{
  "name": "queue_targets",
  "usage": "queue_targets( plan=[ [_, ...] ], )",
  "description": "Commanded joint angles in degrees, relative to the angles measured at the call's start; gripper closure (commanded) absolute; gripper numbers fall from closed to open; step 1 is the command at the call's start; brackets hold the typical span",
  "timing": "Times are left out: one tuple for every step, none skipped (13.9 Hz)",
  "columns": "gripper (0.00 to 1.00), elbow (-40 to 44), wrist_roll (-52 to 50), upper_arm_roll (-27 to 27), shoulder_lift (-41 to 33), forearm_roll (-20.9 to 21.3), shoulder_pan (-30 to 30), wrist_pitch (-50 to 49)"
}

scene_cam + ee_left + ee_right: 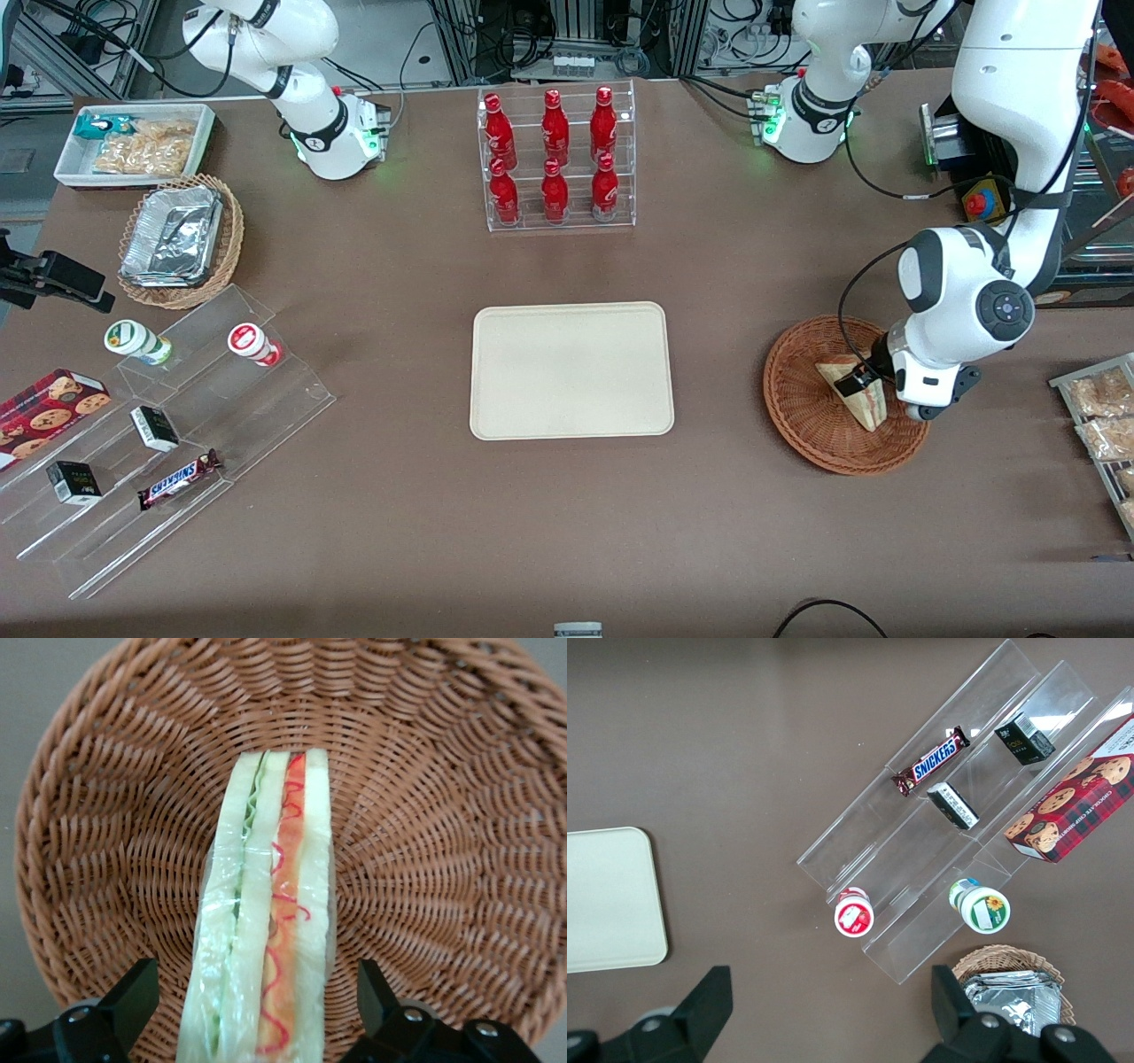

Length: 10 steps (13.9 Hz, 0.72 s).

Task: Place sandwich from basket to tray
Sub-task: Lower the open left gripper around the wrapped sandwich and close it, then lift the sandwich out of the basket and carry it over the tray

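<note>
The sandwich, a plastic-wrapped wedge of white bread with orange and yellow filling, lies in the round reddish-brown wicker basket toward the working arm's end of the table. My gripper is above the basket, open. In the left wrist view the sandwich stands on edge on the basket's weave. My gripper is above it, one black finger on each side with a gap to the bread. The cream tray sits bare at the table's middle and also shows in the right wrist view.
A clear rack of red bottles stands farther from the front camera than the tray. A tray of snack packets lies beside the basket at the table's edge. Stepped acrylic shelves, a tan basket with foil and a white bin are toward the parked arm's end.
</note>
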Motion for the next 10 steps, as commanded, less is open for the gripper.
queue_targets(
  plan=[
    [0.57,-0.1,-1.5,-0.4,-0.4,-0.5,0.3,0.3],
    [0.78,0.0,-1.6,-0.4,-0.6,-0.5,0.3,0.0],
    [0.88,0.3,-1.3,-0.4,-1.2,-0.4,0.3,-0.9],
    [0.90,1.0,-1.0,-0.4,-1.4,-0.3,0.2,-2.1],
    [0.91,2.3,-0.8,-0.5,-2.2,0.1,-0.1,-3.7],
    [0.91,3.6,1.0,-0.8,-2.5,0.3,-0.2,-5.6],
    [0.91,4.9,5.5,-0.9,-2.8,0.9,-1.1,-7.4],
    [0.90,6.0,11.4,-0.9,-2.8,2.1,-2.6,-8.7],
    [0.89,7.1,16.6,-1.1,-2.9,2.8,-3.1,-10.3],
    [0.89,8.8,17.9,-1.6,-2.8,2.7,-4.4,-12.7]
  ],
)
